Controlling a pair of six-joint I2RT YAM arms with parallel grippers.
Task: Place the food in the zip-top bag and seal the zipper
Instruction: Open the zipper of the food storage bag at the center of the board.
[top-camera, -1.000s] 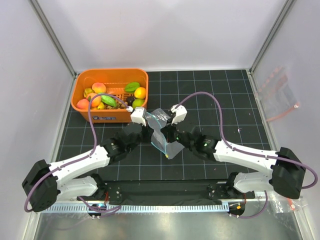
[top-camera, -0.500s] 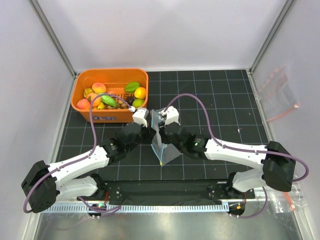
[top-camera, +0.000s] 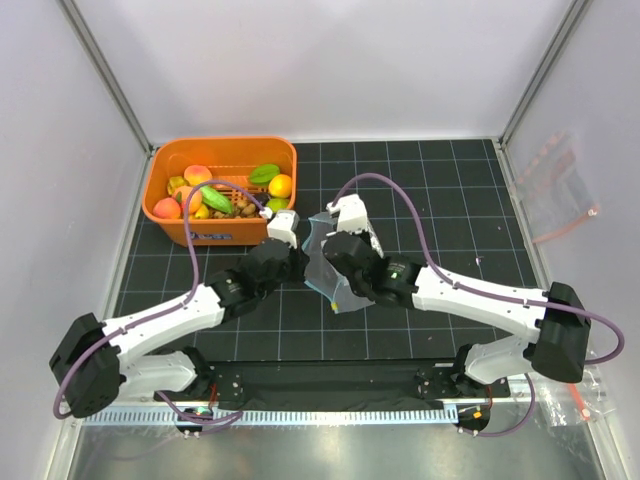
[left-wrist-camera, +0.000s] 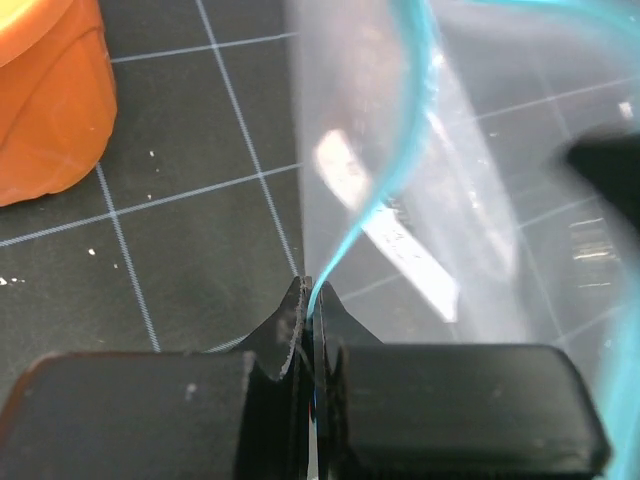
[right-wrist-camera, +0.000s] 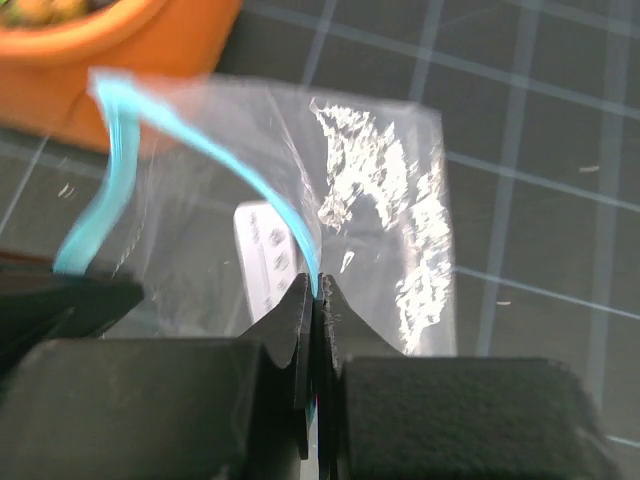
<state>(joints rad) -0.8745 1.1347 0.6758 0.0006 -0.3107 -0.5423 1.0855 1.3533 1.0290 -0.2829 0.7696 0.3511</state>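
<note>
This bag (top-camera: 318, 260) is thin, floppy and probably slippery, so the stiffer teal zipper (left-wrist-camera: 405, 165) is the best handhold. Left gripper (left-wrist-camera: 308, 292) and right gripper (right-wrist-camera: 315, 287) both pinch it tight.

From the zip-top bag (top-camera: 321, 276): my left gripper (left-wrist-camera: 310, 300) left, my right gripper (right-wrist-camera: 318, 290) right, basket (top-camera: 220, 142) holding food (top-camera: 214, 196) behind-left.
</note>
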